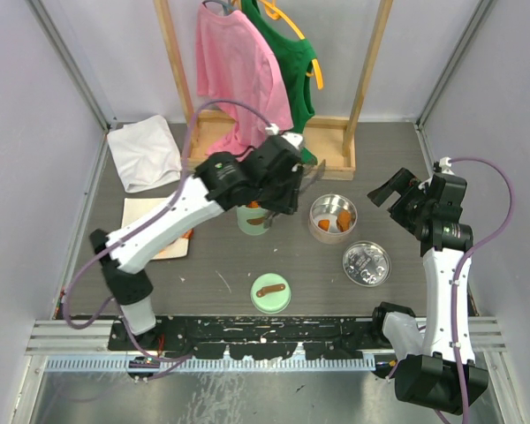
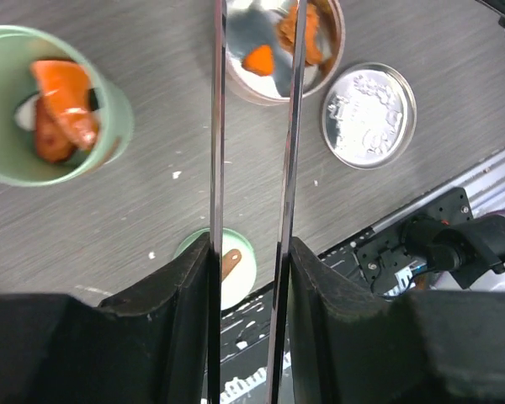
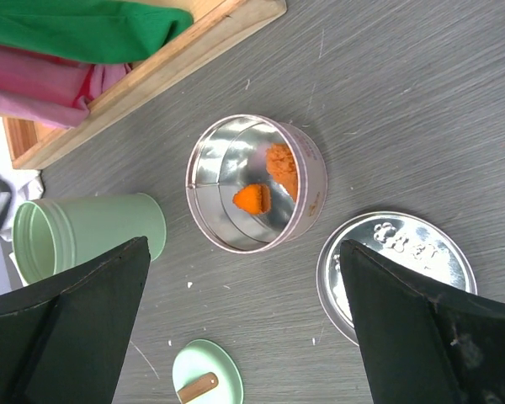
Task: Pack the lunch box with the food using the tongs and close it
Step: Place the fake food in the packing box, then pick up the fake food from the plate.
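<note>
Left gripper (image 2: 251, 252) clamps thin grey metal tongs (image 2: 218, 126), tips seemingly over a round silver tin (image 3: 313, 181); slack squeezing could spill food (image 2: 61, 105); right gripper (image 3: 244, 252) gapes.

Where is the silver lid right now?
In the top view, the silver lid lies flat right of centre, just near-right of the open metal tin, between it and the right arm, with the green lid further left.

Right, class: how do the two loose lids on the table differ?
The green lid is matt and carries a brown handle strip; the metal lid is shiny, embossed, with no handle. The green lid looks smaller than the metal lid. Both are round and lie flat on the table.
</note>
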You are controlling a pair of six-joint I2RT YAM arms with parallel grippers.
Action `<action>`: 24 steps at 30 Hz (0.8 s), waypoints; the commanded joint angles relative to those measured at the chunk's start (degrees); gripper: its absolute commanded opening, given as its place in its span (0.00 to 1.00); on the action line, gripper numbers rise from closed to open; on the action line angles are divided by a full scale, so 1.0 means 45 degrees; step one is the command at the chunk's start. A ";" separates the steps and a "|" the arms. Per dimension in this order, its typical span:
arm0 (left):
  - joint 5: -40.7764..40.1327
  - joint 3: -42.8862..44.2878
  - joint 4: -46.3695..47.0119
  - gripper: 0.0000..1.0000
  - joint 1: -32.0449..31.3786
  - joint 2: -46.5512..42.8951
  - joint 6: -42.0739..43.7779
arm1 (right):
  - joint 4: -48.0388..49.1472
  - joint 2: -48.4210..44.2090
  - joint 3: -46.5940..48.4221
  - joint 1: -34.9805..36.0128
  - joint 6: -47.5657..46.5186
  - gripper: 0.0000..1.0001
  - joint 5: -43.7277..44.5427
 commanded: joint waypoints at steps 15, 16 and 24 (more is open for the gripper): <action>-0.2097 -0.6703 -0.1242 0.37 0.3775 -0.8093 -0.1420 | 0.1182 -0.0169 -0.0182 -0.0039 0.0601 1.00 -0.1130; -0.2128 -0.7049 -0.1443 0.37 0.3945 -0.8435 -0.1513 | 0.1197 -0.0167 -0.0192 -0.0035 0.0610 1.00 -0.1157; -0.1538 -0.9318 -0.2429 0.40 0.5026 -0.9372 -0.1467 | 0.1252 -0.0230 -0.0319 -0.0031 0.0675 1.00 -0.1296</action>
